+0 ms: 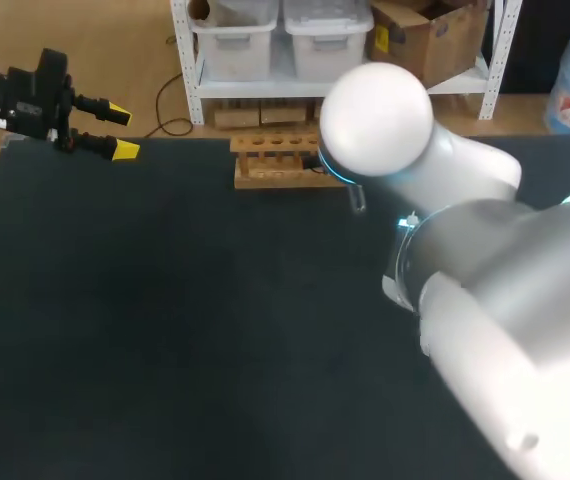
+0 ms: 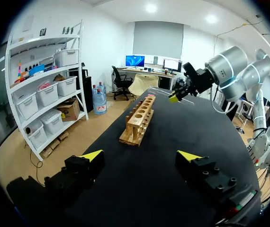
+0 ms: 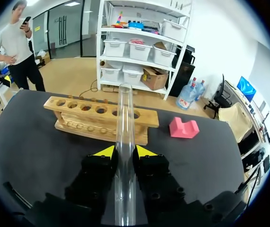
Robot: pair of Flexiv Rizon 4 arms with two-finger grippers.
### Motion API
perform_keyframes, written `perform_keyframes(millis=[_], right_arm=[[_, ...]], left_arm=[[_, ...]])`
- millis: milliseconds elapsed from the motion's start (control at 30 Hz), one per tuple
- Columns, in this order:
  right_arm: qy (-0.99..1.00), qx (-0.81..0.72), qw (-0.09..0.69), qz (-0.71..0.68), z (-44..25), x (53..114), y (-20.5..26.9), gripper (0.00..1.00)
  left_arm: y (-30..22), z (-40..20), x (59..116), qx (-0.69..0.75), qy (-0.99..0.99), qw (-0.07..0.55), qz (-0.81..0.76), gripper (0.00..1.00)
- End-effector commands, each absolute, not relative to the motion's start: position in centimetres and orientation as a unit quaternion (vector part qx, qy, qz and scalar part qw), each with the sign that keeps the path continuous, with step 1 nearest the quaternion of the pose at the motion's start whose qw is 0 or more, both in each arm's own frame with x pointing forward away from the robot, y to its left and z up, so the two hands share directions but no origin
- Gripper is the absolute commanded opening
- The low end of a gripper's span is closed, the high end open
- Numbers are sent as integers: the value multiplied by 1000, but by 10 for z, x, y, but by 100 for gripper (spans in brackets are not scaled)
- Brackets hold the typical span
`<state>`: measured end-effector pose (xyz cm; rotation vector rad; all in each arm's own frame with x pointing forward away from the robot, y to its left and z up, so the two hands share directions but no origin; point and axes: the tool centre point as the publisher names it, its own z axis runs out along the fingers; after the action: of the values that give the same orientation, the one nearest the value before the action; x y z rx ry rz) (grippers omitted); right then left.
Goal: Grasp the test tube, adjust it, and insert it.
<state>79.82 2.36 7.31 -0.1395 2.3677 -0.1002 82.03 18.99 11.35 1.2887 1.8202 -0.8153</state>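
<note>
A clear glass test tube (image 3: 124, 142) lies lengthwise between the yellow tips of my right gripper (image 3: 124, 152), which is shut on it. The tube points at the wooden rack (image 3: 99, 118), whose row of holes is a short way ahead. In the head view the rack (image 1: 275, 160) stands at the table's far edge, and my right arm hides its own gripper; only the tube's end (image 1: 357, 200) shows beside the rack. My left gripper (image 1: 122, 131) hovers open and empty at the far left. In its own view, the left gripper (image 2: 141, 156) faces the rack (image 2: 139, 120) end-on.
A pink block (image 3: 183, 127) lies on the black table (image 1: 165, 330) just right of the rack. My right arm's large white elbow (image 1: 375, 115) rises over the table's right half.
</note>
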Motion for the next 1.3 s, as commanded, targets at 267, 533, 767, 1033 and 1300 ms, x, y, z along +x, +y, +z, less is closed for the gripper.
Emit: perform_keyframes(millis=[267,533,767,1033,1300], right_arm=[[931,-50,361,-30,62,819,30,0],[930,-46,362,-30,58,832,35,0],[929,-47,365,-33,58,841,41,0],[931,-53,360,-33,53,840,46,0],[933,-53,355,-32,48,841,49,0]], left_arm=[[190,113,821,504,710,374,-319,100],[190,113,821,504,710,374,-319,100],[190,113,821,504,710,374,-319,100],[190,113,821,504,710,374,-319,100],[190,113,821,504,710,374,-319,100]])
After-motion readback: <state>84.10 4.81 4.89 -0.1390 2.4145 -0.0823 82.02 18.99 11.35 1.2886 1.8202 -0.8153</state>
